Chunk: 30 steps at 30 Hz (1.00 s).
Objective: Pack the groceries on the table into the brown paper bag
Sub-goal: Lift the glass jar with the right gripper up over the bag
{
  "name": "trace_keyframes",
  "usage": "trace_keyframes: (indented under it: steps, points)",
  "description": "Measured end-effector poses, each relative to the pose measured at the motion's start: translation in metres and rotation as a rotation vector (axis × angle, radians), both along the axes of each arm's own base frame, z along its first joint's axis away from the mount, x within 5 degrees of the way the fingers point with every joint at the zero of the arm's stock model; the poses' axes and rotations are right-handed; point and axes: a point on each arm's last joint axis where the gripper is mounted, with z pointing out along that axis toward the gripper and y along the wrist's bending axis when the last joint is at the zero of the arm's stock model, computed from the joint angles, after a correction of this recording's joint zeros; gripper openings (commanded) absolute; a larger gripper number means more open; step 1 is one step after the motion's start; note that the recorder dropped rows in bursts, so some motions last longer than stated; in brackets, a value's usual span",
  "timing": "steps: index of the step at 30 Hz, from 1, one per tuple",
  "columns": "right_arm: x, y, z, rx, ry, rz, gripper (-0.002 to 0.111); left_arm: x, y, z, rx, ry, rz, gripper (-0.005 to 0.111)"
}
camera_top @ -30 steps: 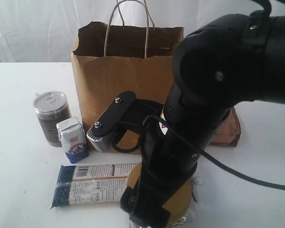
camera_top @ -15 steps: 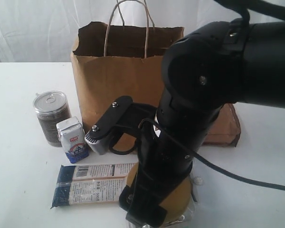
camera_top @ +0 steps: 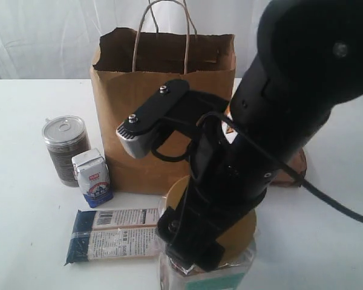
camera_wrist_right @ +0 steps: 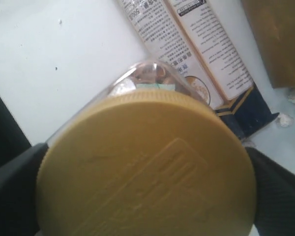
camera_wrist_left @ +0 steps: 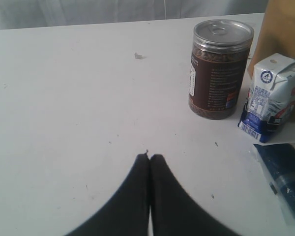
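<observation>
Currently, the right gripper [camera_wrist_right: 146, 194] clamps the gold lid [camera_wrist_right: 147, 147] of 1 clear jar [camera_top: 230, 279], just beside the noodle pack [camera_top: 118, 234], in front of the brown paper bag [camera_top: 139, 90]. The left gripper [camera_wrist_left: 150, 158] hangs pinched together, empty, over the table [camera_wrist_left: 64, 98].

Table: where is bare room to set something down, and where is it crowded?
Bare table lies left of the can and right of the gold-lidded jar. Crowded: the strip before the bag, with can, carton, noodle pack and jar.
</observation>
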Motion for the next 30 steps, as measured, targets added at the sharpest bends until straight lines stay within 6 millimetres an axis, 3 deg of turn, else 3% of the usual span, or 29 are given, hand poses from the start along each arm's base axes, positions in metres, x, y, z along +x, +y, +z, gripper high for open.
trace_keyframes:
  steps: [10, 23, 30]
  points:
    - [-0.015, -0.039, 0.042, -0.003, -0.123, -0.069, 0.0, 0.0, 0.0, 0.0, 0.0, 0.0, 0.0, 0.0]
    - [-0.011, -0.084, 0.144, 0.171, -0.496, -0.264, 0.0, 0.0, 0.0, 0.0, 0.0, 0.0, 0.0, 0.0]
    - [0.0, -0.105, 0.179, 0.206, -0.621, -0.38, 0.0, 0.0, 0.0, 0.0, 0.0, 0.0, 0.0, 0.0]
